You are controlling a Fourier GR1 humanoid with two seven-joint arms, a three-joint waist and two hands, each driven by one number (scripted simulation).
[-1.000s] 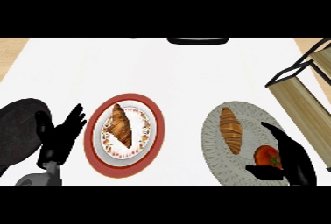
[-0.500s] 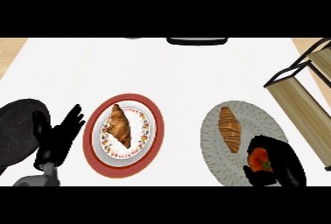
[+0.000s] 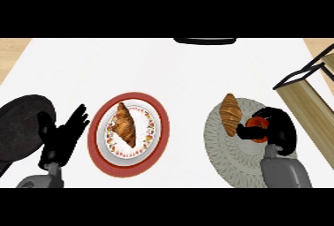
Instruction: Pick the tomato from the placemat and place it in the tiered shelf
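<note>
One tomato [image 3: 259,126] sat inside the right hand [image 3: 277,128], fingers curled round it, over the grey placemat's [image 3: 225,152] right side. A croissant [image 3: 229,113] lay on the placemat just left of the tomato. The tiered shelf [image 3: 306,95] stood right of it. The left hand [image 3: 64,139] rested open, far left.

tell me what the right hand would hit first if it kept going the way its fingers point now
Probably the croissant on the placemat: the right hand, curled round the tomato, points left toward it, though height is unclear.
</note>
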